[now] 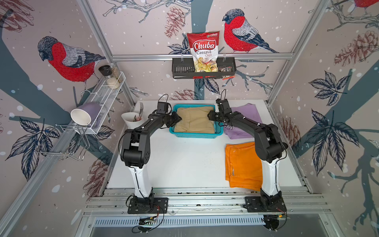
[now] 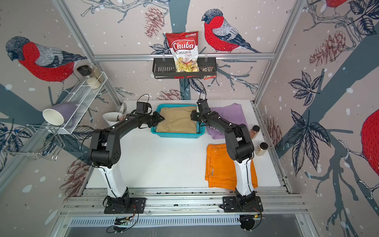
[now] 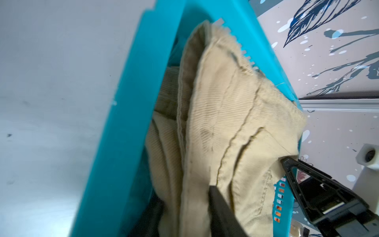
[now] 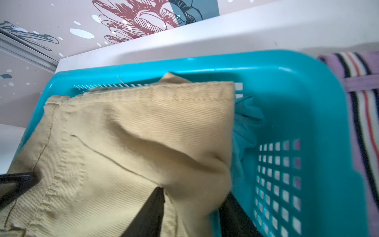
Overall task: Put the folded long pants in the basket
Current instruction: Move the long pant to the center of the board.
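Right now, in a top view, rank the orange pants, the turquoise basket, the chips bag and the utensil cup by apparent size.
1. orange pants, though the right arm hides part
2. turquoise basket
3. chips bag
4. utensil cup

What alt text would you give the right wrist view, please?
Folded tan twill pants lie in a turquoise perforated plastic basket, over a glimpse of light blue cloth. Lilac cloth with striped trim lies outside the basket's wall.
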